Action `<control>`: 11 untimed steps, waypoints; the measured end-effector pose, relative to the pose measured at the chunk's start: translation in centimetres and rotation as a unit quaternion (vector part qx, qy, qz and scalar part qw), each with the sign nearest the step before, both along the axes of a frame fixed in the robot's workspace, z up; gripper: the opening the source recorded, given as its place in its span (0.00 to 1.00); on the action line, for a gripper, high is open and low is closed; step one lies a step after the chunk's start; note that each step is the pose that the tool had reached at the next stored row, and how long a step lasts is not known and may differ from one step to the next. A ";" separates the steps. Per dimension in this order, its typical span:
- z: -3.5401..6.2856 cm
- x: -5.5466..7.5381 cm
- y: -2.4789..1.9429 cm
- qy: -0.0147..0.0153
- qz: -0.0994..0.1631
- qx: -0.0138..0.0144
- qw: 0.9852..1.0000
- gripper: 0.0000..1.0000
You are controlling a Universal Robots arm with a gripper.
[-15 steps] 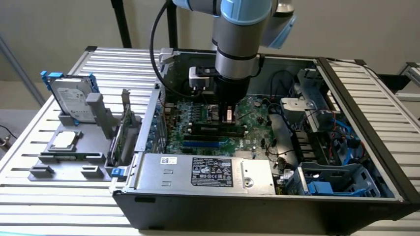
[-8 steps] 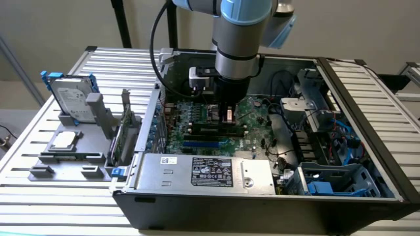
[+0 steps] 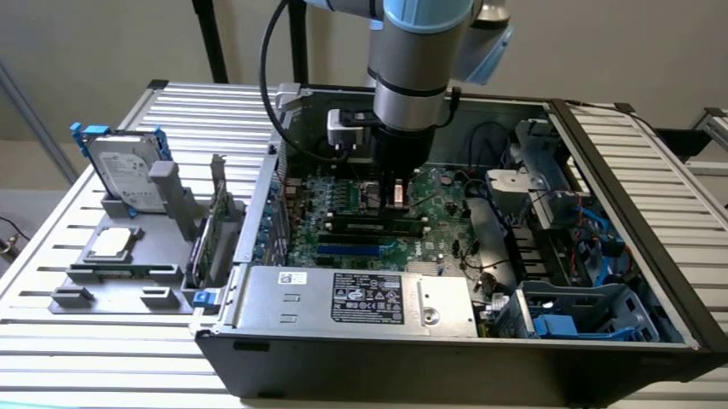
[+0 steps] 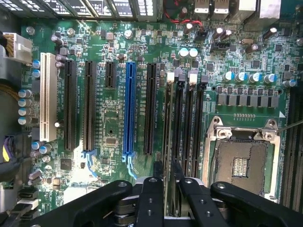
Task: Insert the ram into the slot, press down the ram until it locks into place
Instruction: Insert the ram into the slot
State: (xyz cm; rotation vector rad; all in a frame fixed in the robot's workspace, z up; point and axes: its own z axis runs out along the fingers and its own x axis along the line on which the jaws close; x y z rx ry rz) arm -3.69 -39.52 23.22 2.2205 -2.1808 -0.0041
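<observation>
The ram (image 4: 167, 123) appears edge-on in the wrist view as a thin greenish strip running along the outermost of several parallel black memory slots (image 4: 179, 123), on the side nearest the blue slot (image 4: 129, 109). My gripper (image 4: 169, 189) straddles the ram's near end, with its dark fingers (image 4: 152, 194) open on either side of it. I cannot tell how deep the ram sits in the slot. In the exterior view the gripper (image 3: 393, 200) reaches down into the open computer case, just above the ram (image 3: 370, 227) on the green motherboard (image 3: 438, 192).
An empty processor socket (image 4: 240, 163) lies beside the memory slots. A grey power supply (image 3: 358, 296) fills the case front, and drive cages with blue cables (image 3: 569, 256) stand at the exterior view's right. A hard drive (image 3: 128, 175) and holders sit outside the case at its left.
</observation>
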 end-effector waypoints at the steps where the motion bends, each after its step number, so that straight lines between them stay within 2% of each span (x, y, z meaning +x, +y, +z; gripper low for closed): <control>1: 0.21 0.0 0.00 0.000 0.000 0.000 1.000 0.22; 4: 0.73 -0.2 0.00 0.000 0.000 0.001 1.000 0.22; 11: 0.77 -0.2 0.00 0.000 0.000 0.001 1.000 0.22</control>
